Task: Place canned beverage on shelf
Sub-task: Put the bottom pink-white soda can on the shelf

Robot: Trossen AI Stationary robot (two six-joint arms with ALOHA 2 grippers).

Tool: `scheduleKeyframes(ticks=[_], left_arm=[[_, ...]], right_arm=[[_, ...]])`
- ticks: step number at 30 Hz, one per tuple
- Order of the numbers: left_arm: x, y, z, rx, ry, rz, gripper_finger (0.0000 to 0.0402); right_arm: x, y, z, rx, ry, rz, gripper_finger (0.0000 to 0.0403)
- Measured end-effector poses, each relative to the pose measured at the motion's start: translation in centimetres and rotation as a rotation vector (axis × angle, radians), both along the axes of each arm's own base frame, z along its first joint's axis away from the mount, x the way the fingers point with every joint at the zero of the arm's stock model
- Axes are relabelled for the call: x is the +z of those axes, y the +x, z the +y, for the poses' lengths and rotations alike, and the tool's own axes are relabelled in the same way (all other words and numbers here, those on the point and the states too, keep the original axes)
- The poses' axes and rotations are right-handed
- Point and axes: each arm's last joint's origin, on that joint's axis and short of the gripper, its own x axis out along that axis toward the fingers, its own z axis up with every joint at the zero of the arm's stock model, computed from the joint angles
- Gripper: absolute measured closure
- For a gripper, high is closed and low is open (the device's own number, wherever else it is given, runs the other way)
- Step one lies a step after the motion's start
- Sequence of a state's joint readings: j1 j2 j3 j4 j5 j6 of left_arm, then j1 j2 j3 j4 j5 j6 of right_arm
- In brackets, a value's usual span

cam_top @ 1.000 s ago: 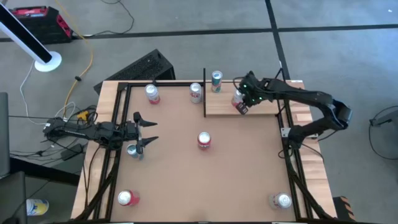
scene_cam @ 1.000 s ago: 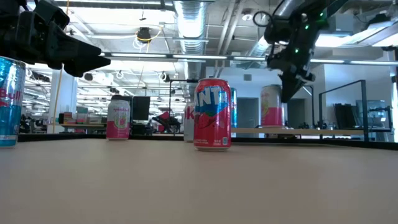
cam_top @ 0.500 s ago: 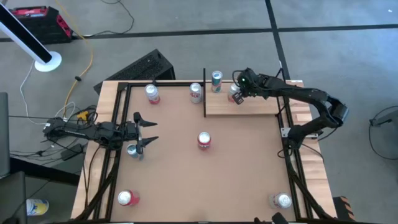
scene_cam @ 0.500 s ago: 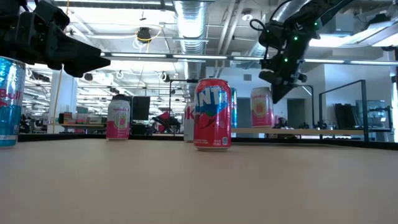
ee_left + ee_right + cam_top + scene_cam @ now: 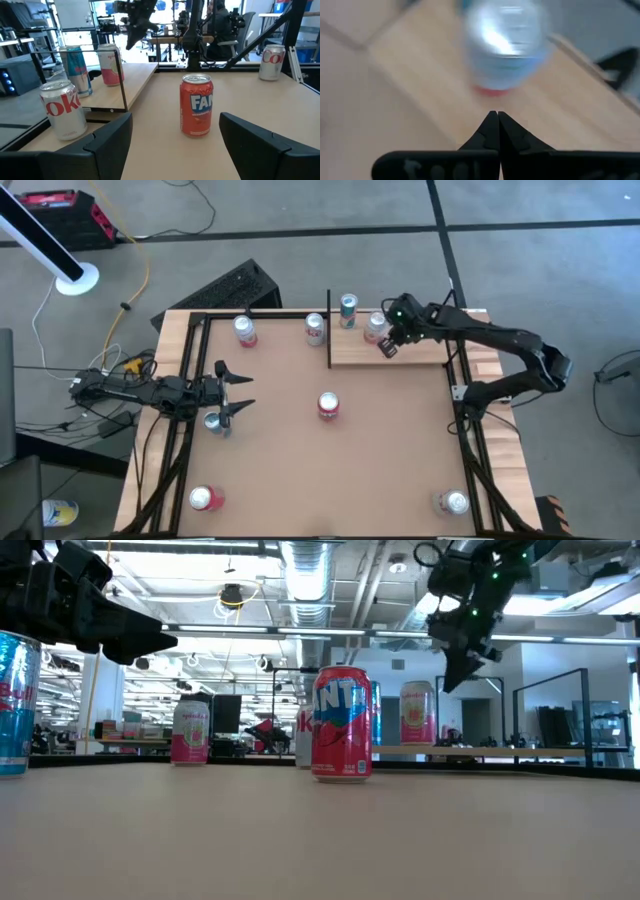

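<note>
Brown tabletop [image 5: 380,440] carries scattered cans, with the pale wood shelf [image 5: 420,352] at its far right corner. On the shelf stands a pink canned beverage [image 5: 375,327], upright beside a blue can [image 5: 347,308]. Right hand [image 5: 387,347] hovers just beside the pink can, fingers pressed together, holding nothing. Left hand [image 5: 235,391] waits well apart from the shelf, fingers spread wide and empty, over a blue-labelled can [image 5: 214,422].
</note>
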State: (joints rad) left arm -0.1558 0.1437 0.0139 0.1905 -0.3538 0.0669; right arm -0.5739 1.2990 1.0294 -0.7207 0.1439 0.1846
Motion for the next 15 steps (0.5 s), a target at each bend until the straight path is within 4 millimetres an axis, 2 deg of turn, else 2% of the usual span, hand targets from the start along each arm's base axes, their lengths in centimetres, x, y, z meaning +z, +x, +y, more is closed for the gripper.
scheduleKeyframes(ticks=[6,9,15], left_arm=[[0.0,0.0,0.0,0.000,-0.006,-0.002,0.0118],[0.0,0.0,0.0,-0.001,-0.009,-0.004,0.0118],[0.0,0.0,0.0,0.000,-0.005,-0.003,0.0118]], right_arm=[[-0.9,2.5,1.3,0.102,0.013,-0.028,0.0389],[-1.7,3.2,1.0,0.094,0.003,-0.008,0.0389],[-3.0,3.4,-0.1,0.051,-0.012,0.058,0.0389]])
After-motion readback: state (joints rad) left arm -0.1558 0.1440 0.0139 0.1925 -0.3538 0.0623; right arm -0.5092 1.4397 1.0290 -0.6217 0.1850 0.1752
